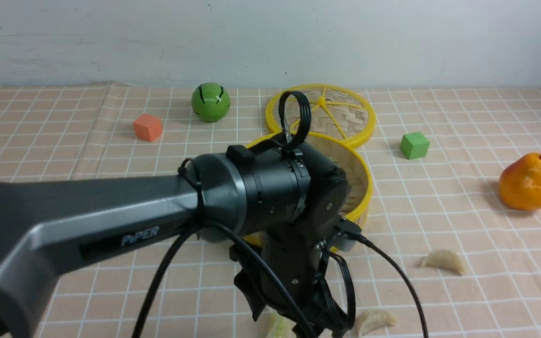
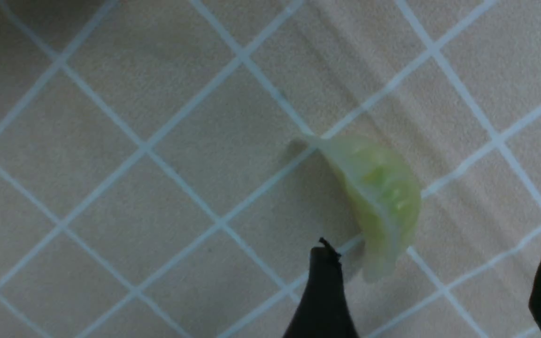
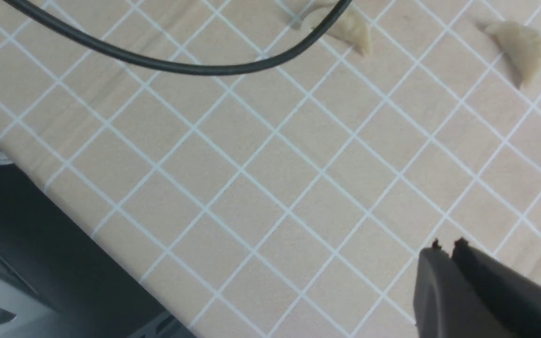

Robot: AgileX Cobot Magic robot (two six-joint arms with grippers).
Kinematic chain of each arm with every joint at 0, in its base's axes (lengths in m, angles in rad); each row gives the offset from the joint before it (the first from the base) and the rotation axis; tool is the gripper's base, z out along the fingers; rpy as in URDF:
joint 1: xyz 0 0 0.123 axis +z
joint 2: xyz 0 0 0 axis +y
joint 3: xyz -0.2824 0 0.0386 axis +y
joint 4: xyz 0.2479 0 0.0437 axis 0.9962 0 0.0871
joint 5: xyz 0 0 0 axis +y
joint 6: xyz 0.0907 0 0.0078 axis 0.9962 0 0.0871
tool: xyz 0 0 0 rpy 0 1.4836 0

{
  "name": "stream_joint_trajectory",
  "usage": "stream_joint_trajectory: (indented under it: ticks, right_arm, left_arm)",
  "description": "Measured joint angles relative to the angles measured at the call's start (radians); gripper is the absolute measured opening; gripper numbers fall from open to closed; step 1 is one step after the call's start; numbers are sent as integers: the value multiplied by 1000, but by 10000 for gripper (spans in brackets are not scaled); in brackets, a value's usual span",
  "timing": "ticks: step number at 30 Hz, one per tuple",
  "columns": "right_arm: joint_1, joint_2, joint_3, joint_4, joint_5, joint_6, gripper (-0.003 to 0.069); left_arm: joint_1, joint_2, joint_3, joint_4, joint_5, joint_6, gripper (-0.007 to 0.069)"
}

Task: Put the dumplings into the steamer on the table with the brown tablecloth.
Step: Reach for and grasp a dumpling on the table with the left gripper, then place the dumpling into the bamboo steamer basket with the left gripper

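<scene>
A pale green dumpling lies on the brown tablecloth. My left gripper hangs open just over it, and the dumpling's near end sits beside one fingertip. In the front view the same dumpling peeks out under my left arm. Two beige dumplings lie to the right of it. The steamer stands behind the arm, mostly hidden. My right gripper is shut and empty above the cloth, with both beige dumplings well away from it.
The steamer's woven lid lies flat behind the steamer. A green ball, an orange cube, a green cube and a pear stand around. A black cable hangs over the cloth. The table's edge is close.
</scene>
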Motion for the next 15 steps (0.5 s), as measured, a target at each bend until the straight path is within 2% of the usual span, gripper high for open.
stream_joint_trajectory:
  ticks: [3, 6, 7, 8, 9, 15]
  right_arm:
    - [0, -48, 0, -12, 18, 0, 42]
    - [0, -80, 0, -12, 33, 11, 42]
    - [0, -106, 0, -12, 40, 24, 42]
    - [0, -106, 0, -12, 40, 25, 42]
    - [0, -124, 0, -14, 47, 28, 42]
    - [0, -143, 0, -15, 56, 33, 42]
  left_arm:
    - [0, 49, 0, -13, -19, -8, 487]
    - [0, 81, 0, -11, -22, -25, 395]
    - [1, 90, 0, -11, -29, -37, 289]
    - [1, 90, 0, -11, -30, -39, 276]
    - [1, 89, -1, 1, -34, -47, 181]
    - [1, 68, -82, 45, -10, -53, 192]
